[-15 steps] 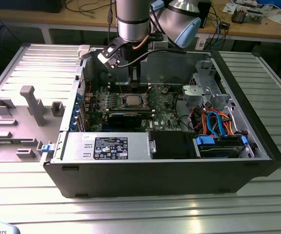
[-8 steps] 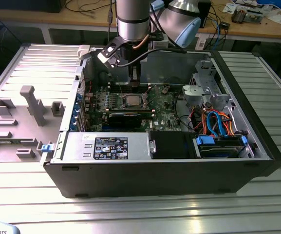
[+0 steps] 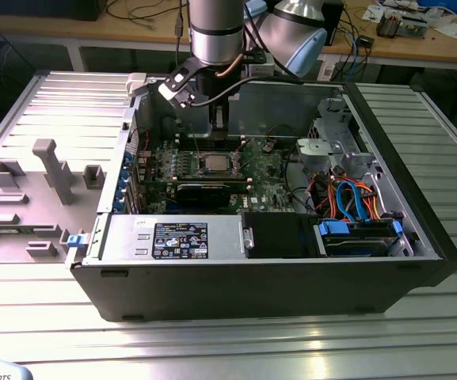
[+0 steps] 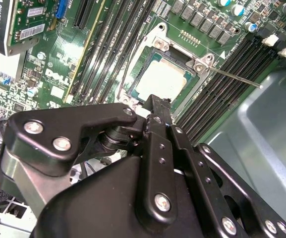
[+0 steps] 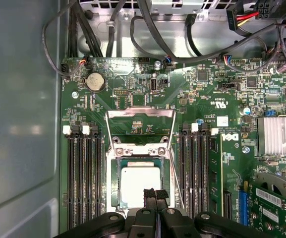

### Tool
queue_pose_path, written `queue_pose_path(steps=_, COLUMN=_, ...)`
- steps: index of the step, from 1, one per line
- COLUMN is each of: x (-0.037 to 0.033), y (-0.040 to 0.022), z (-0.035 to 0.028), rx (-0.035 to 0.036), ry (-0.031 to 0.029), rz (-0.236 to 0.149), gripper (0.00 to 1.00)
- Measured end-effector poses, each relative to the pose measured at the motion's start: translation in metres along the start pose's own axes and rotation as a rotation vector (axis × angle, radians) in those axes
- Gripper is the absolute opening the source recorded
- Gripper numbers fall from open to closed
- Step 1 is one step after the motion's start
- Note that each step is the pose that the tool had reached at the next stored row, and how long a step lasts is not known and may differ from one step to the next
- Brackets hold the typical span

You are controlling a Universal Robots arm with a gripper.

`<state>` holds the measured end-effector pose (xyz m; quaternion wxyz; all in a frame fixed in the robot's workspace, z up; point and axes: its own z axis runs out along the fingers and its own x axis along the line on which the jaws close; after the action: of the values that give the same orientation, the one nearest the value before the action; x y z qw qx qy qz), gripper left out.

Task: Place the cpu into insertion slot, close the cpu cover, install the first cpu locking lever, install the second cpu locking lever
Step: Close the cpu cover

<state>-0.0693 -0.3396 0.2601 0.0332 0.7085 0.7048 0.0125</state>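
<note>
The tool [image 5: 155,194], fingertips seemingly pressed together on nothing, hovers at the cpu [image 5: 139,181] seated in the insertion slot [image 5: 114,188]; the cpu cover [image 5: 140,113] stands open.

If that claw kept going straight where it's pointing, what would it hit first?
Probably the cpu, seated in the insertion slot, near its edge. The gripper hangs right over it, though the gap is hard to judge.
</note>
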Motion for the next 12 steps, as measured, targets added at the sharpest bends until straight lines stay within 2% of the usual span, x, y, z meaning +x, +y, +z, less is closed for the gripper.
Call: queue_pose_path(steps=12, x=-0.0001, y=0.0002, z=-0.0027, rx=0.0, ry=0.0001, rz=0.0, gripper=0.11)
